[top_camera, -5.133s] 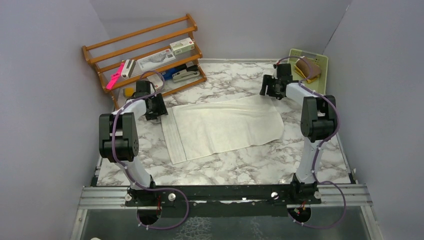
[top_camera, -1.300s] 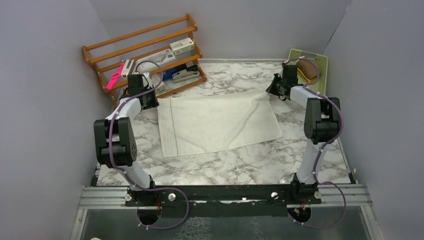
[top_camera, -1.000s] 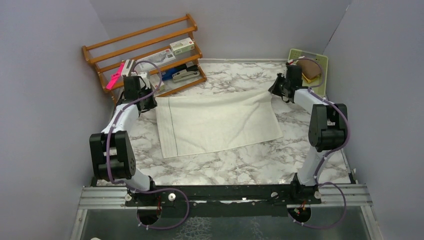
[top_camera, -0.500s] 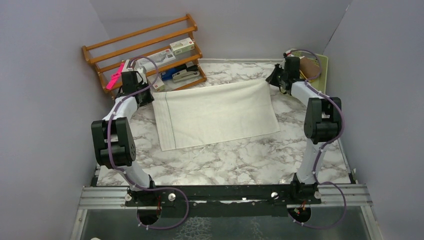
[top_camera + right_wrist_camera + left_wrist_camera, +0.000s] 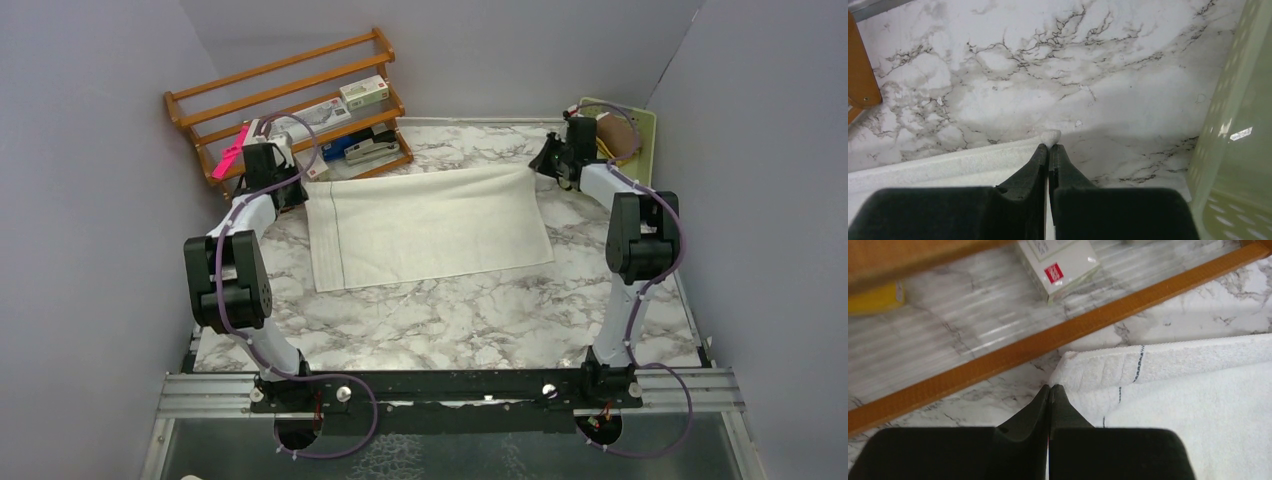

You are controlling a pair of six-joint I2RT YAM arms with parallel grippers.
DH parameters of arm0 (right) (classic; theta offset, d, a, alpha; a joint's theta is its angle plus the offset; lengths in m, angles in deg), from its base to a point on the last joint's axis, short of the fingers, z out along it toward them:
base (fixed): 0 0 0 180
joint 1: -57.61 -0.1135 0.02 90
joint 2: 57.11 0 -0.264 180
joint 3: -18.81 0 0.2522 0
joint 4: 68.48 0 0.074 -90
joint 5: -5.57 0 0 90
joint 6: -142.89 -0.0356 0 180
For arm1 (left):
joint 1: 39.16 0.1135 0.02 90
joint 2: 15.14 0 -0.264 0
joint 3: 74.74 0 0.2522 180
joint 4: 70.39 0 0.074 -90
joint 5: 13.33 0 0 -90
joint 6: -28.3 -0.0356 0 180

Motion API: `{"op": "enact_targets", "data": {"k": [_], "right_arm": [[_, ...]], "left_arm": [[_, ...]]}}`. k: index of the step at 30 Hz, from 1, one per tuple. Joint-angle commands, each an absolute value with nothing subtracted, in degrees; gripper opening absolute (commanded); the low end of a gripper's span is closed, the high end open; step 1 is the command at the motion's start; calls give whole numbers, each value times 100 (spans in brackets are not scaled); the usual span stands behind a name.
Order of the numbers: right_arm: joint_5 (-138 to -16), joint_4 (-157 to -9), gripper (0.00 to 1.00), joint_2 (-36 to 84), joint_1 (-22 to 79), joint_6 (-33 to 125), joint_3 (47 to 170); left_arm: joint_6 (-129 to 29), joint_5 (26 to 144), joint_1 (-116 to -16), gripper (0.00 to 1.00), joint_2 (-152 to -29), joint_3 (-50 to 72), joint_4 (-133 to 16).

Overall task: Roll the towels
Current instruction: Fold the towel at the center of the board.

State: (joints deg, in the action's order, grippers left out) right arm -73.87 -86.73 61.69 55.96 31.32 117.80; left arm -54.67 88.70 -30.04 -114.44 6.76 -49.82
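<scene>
A cream towel [image 5: 425, 225] lies spread flat on the marble table, its far edge pulled straight between both arms. My left gripper [image 5: 298, 190] is shut on the towel's far left corner; in the left wrist view the pinched tips [image 5: 1049, 386] meet at the corner of the cream towel [image 5: 1173, 390]. My right gripper [image 5: 536, 166] is shut on the far right corner, and a tuft of towel [image 5: 1050, 136] pokes out past its tips [image 5: 1049, 146]. A brownish-mustard towel [image 5: 620, 136] lies in the pale green basket [image 5: 648, 128], partly hidden by the right arm's cable.
A wooden rack [image 5: 290, 100] with small boxes and a stapler stands at the back left, its lower rail [image 5: 1098, 325] just beyond the left gripper. A white box [image 5: 1063, 265] sits on it. The basket wall [image 5: 1243, 125] is close to the right of the right gripper.
Both grippers have drawn the towel's far corners toward the back of the table. The towel has slid with them and its creases have flattened out.
</scene>
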Motion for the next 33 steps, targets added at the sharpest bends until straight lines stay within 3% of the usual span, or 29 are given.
{"op": "enact_targets", "data": {"k": [1, 23, 33], "right_arm": [[-7428, -8632, 1, 5672, 5673, 3127, 11377], [-7478, -8594, 1, 3623, 5682, 1794, 8854], [-7661, -8922, 1, 2484, 5682, 1553, 8110]], "left_arm": [[-5177, 9137, -2882, 0, -10919, 127, -5304], [-4337, 9663, -2887, 0, -8505, -2531, -5261], [-4483, 9373, -2886, 0, -7883, -2616, -4984]]}}
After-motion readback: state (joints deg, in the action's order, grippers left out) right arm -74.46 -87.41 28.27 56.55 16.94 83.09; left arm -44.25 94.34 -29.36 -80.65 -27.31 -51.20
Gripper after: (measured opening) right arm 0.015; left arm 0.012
